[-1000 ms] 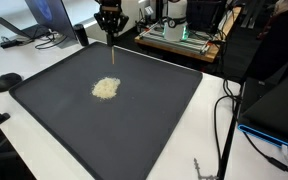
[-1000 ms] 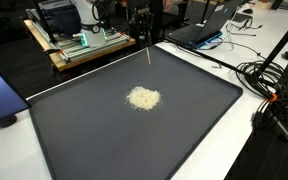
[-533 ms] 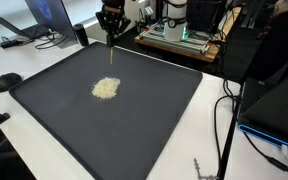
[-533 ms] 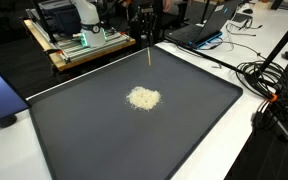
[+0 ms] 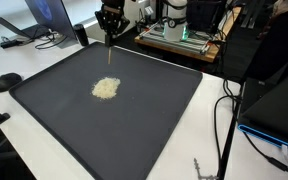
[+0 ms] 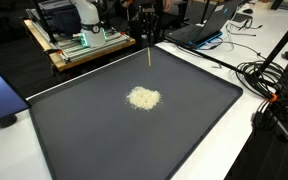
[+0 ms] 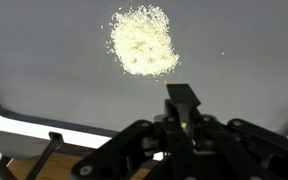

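Note:
A small pile of pale grains (image 5: 105,88) (image 6: 143,98) (image 7: 144,42) lies near the middle of a large black mat (image 5: 154,120) (image 6: 94,140) (image 7: 44,60). My gripper (image 5: 109,18) (image 6: 147,20) (image 7: 181,115) hangs over the mat's far edge, shut on a thin stick-like tool (image 5: 110,52) (image 6: 149,55). The tool points down at a slight tilt, and its tip ends just above the mat, short of the pile. In the wrist view the tool's tan end (image 7: 181,97) juts out between the shut jaws, just below the pile.
A white table (image 5: 209,130) carries the mat. Behind it stand a wooden crate with electronics (image 5: 179,38) (image 6: 79,45) and laptops (image 5: 34,20) (image 6: 209,25). Cables (image 6: 269,80) (image 5: 224,110) run along one side. A dark rounded object (image 5: 8,80) sits at a mat corner.
The gripper and its tool have stayed nearly still over the mat's far edge. The pile has not changed.

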Controlling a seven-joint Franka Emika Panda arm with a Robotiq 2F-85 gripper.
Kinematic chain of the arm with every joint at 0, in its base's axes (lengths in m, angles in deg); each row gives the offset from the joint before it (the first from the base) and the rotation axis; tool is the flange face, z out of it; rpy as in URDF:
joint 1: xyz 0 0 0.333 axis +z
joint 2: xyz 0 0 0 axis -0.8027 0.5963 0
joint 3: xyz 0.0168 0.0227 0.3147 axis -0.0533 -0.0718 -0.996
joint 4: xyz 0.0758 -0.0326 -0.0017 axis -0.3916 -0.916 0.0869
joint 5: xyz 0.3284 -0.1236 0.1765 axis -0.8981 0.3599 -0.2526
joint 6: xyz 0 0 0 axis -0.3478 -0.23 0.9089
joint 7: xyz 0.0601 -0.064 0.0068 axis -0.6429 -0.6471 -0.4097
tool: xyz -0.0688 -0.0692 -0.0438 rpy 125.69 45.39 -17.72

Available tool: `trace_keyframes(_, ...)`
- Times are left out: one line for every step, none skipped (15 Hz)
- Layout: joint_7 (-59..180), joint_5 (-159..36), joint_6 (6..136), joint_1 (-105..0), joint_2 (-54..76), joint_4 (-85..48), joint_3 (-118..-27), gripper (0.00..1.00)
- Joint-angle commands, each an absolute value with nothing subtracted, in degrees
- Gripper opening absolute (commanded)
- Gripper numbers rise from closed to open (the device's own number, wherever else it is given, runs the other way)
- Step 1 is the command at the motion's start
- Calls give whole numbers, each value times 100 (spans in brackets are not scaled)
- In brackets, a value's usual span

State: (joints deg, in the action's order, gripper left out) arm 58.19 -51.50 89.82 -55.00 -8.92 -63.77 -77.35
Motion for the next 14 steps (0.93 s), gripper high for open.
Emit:
trace_keyframes(6230, -4779, 8896, -5508, -748, -6163, -7764, 3)
trace_keyframes(6281, -4733, 8885, -5502, -733, -6141, -7763, 3)
trace_keyframes(6315, -4690, 8860, -5496, -723, -6122, -7761, 3)
trace_keyframes(6318, -4692, 8839, -5487, -720, -6112, -7759, 3)
trace_keyframes(6238, -4754, 8794, -5471, -737, -6121, -7756, 3)
trace_keyframes(6075, -4868, 8715, -5454, -771, -6142, -7749, 3)
trace_keyframes(6028, -4903, 8551, -5448, -808, -6138, -7748, 3)
trace_keyframes(5889, -5013, 8372, -5427, -855, -6142, -7749, 3)
trace_keyframes(5896, -4971, 8196, -5429, -917, -6140, -7750, 3)
trace_keyframes(5806, -5021, 7997, -5414, -997, -6140, -7753, 3)
trace_keyframes(5764, -5012, 7813, -5409, -1060, -6124, -7757, 3)
trace_keyframes(5691, -5027, 7600, -5402, -1138, -6108, -7760, 3)
trace_keyframes(5630, -5013, 7409, -5400, -1204, -6089, -7763, 3)
trace_keyframes(5494, -5083, 7206, -5385, -1286, -6082, -7762, 3)
